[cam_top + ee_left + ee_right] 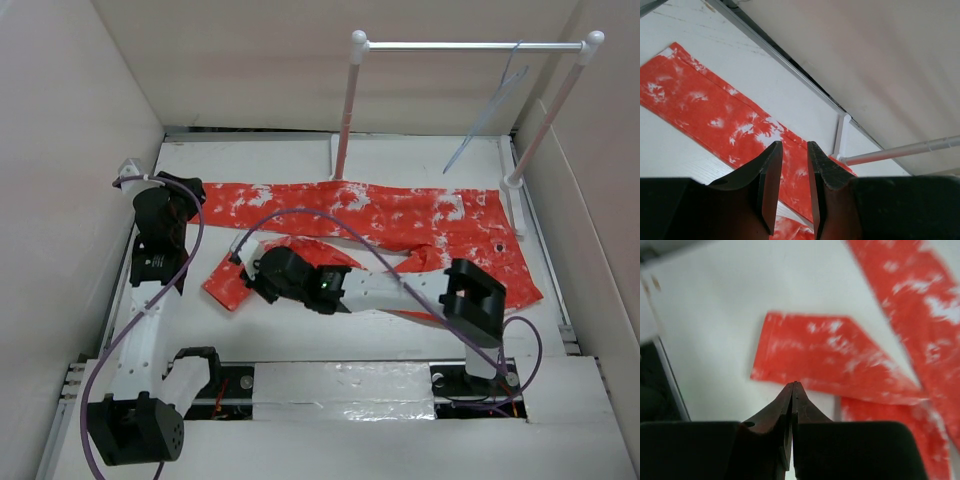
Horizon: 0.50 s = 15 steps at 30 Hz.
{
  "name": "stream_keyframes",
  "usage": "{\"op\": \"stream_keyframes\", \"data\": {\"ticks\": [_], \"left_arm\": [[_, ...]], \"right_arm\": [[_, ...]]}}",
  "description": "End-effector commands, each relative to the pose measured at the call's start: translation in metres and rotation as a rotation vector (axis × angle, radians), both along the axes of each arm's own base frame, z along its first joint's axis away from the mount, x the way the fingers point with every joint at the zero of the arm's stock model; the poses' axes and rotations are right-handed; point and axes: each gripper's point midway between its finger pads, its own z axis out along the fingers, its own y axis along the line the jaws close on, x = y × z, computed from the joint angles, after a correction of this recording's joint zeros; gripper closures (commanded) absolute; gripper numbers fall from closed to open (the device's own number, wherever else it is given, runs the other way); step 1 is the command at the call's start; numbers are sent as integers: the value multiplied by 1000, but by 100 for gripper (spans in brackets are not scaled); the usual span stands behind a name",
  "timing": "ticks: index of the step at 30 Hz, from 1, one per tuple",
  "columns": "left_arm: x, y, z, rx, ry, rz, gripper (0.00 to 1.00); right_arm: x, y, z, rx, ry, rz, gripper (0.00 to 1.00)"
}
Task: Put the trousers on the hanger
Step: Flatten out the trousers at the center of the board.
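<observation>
Two grippers observed. The left gripper (pixel 188 186) hangs above the table's (pixel 300 160) far-left corner. In its wrist view the left gripper (pixel 795 145) has its two fingers a narrow gap apart, with nothing between them. The right gripper (pixel 250 262) sits left of the table's middle, toward the near edge. In its own view the right gripper (pixel 794 385) has its fingertips pressed together and holds nothing.

One pair of trousers (pixel 400 215) noted, lying flat on the table, untouched by either gripper.
- Two legs counted.
- The first leg runs along the far side, from just beside the left gripper to the waist near the right edge.
- The second leg angles back from the waist toward the near-left, passing under the right arm. Its cuff lies just beside the right gripper.
- One dark button (pixel 497 246) shows at the waist.

The left wrist view shows the first leg of the trousers (pixel 715 115) as a diagonal band below the fingers. The right wrist view shows the trousers (pixel 825 355) beyond the closed tips, somewhat blurred.

One hanger (pixel 490 110) noted, off the table. Its hook is over the rail of the white stand (pixel 470 45) near the rail's right end, and its frame hangs tilted. The stand has two posts and one rail, and it rises from the table's far edge toward the far-right corner.
</observation>
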Motion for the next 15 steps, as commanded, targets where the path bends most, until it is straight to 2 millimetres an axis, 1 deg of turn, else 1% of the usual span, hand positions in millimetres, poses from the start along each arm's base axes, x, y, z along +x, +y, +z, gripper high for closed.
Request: {"op": "stream_keyframes", "data": {"ticks": [1, 2, 4, 5, 6, 7, 9, 10, 12, 13, 14, 15], "left_arm": [[-3, -2, 33, 17, -105, -16, 76], [-4, -5, 35, 14, -110, -33, 76], [-5, -8, 36, 5, -122, -47, 76], [-5, -10, 35, 2, -122, -56, 76], [-5, -10, 35, 1, -124, -58, 76], [-4, -10, 34, -1, -123, -57, 76], [-4, -10, 35, -1, -124, -57, 76], [-5, -10, 36, -1, -126, -57, 76], [-5, -10, 36, -2, -131, -57, 76], [-5, -10, 37, 0, -134, -57, 76], [-5, -10, 37, 0, -134, -57, 76], [-5, -10, 37, 0, -135, -57, 76]], "right_arm": [[-2, -9, -47, -120, -21, -16, 78], [-3, -12, -55, -122, -22, -15, 72], [-4, -17, -60, -128, -22, -19, 61], [-5, -21, -68, -148, -14, -19, 61], [-6, -24, -79, -178, -4, -18, 61], [-6, -27, -86, -195, -2, -23, 60], [-2, -34, -98, -238, -7, -56, 55], [1, -36, -107, -261, -7, -72, 52], [16, -43, -114, -287, -11, -116, 51], [17, -39, -120, -296, -8, -112, 51], [23, -40, -122, -303, -5, -119, 51], [25, -37, -123, -305, -8, -119, 51]]}}
